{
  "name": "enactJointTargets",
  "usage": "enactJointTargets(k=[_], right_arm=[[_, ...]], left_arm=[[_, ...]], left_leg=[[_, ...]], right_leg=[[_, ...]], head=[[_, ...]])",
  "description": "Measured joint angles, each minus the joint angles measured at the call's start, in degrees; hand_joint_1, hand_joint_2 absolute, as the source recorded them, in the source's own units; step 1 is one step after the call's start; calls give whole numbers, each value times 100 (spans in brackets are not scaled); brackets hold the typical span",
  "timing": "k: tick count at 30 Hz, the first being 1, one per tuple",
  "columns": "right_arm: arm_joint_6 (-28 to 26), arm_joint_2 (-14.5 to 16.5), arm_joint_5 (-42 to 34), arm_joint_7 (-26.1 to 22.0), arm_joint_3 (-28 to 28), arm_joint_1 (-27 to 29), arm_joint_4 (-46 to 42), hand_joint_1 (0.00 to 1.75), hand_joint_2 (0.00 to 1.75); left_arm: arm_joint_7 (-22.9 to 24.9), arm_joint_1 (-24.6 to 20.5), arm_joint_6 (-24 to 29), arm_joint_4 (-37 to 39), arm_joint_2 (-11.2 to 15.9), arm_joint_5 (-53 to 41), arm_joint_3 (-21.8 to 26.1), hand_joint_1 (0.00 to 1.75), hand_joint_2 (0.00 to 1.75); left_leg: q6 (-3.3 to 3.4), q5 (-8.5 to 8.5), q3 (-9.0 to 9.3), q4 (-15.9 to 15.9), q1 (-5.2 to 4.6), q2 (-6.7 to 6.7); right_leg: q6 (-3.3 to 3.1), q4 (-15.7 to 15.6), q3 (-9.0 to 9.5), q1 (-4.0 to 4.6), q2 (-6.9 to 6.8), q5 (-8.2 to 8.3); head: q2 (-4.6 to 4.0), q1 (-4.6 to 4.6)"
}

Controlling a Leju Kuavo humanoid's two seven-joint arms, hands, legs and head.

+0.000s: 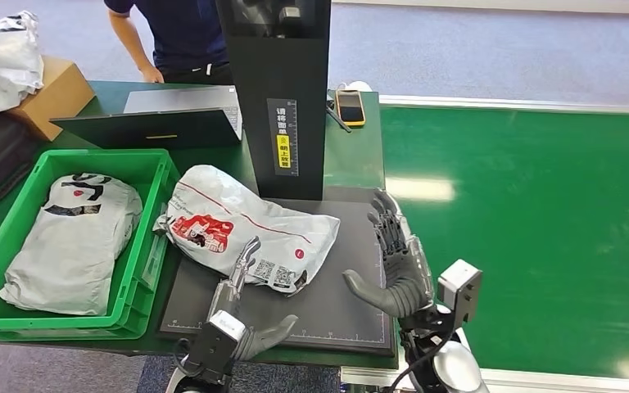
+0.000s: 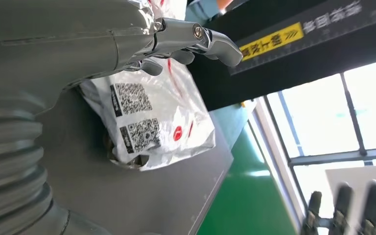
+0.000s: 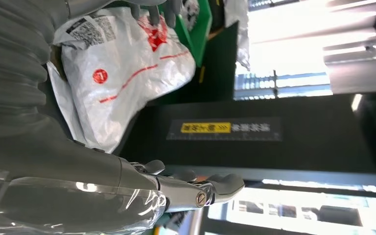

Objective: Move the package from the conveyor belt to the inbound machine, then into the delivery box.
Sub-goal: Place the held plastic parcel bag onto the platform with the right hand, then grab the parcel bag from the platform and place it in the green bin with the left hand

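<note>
Head view first: the package, a soft white poly mailer with red print, lies crumpled on the dark plate of the inbound machine, right at the foot of its black column. The left hand sits at the bag's six o'clock, fingers spread, tips at or just touching the near edge, holding nothing. The right hand stands open at the bag's three o'clock, palm turned toward it, apart from it. At nine o'clock waits the green delivery box, one grey parcel already inside. A person stands at twelve.

I'd call this bag light, limp and slick: it will sag and slide, so a squeeze from both sides, or a pinch on a bunched fold, looks safest.

Left wrist view: here come the QR labels on the bag's near end, and its edge curling up off the plate, a lip to get fingers under. Fingers extended above the bag.

Right wrist view: the bag's far flank, a red line and round logo, fingers spread, empty.
</note>
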Motion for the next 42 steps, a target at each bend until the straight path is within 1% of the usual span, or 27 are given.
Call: enactJointTargets(k=[5,9,12,14,16,19,24,30,32,35,42], right_arm=[[58,54,134,-31,-377,342,-526,0,175],[153,152,320,-125,-802,776,-1037,0,175],[358,221,424,-139,-1140,1001,-1305,0,175],[507,245,447,-158,-1315,1058,-1363,0,175],[623,258,447,-181,-1441,1066,-1371,0,175],[720,266,442,-209,-1546,1061,-1346,0,175],[859,266,349,-251,-1657,1020,-1255,0,175],[996,266,201,-234,-1813,890,-1122,0,175],[1022,266,180,-225,-1861,862,-1082,0,175],[1071,266,150,-222,-1918,846,-1040,0,175],[1109,266,129,-220,-2017,871,-999,0,175]], left_arm=[[-48,68,215,-216,17,-311,27,0,175],[-96,49,466,-566,50,-1262,121,0,175],[34,-218,416,-664,72,-2118,126,0,175],[198,-579,339,-572,79,-2698,39,0,175],[335,-977,269,-323,76,-3159,-139,0,175],[420,-1481,172,211,44,-3398,-416,0,175],[466,-2355,-27,1558,-20,-3482,-895,0,175],[327,-3157,-109,3115,-87,-3263,-1418,0,175],[317,-3320,-140,3436,-96,-3214,-1521,0,175],[351,-3467,-163,3721,-93,-3171,-1616,0,175],[507,-3635,-101,3886,40,-3138,-1716,0,175]], left_leg=[[0,0,3,1,0,-2],[0,0,2,1,0,-6],[1,1,3,1,0,-5],[2,4,4,1,-1,-5],[2,7,7,1,-1,-4],[3,10,10,3,-2,0],[6,13,10,5,-2,0],[5,14,8,4,-2,1],[5,13,7,4,-2,1],[5,13,5,4,-1,1],[5,13,5,3,-1,1]], right_leg=[[0,0,2,-1,-2,0],[0,0,1,0,-7,0],[0,0,0,0,-6,0],[0,-1,3,-1,-7,2],[0,-1,8,-2,-6,7],[0,-1,9,-3,-1,13],[-1,0,9,-3,-1,15],[-2,0,6,-2,0,15],[-2,0,6,-1,1,15],[-2,1,5,-1,0,14],[-2,1,5,-1,0,14]], head=[[0,1],[0,-1],[0,0],[0,0],[0,0],[0,1],[0,0],[0,1],[0,1],[0,0],[0,1]])
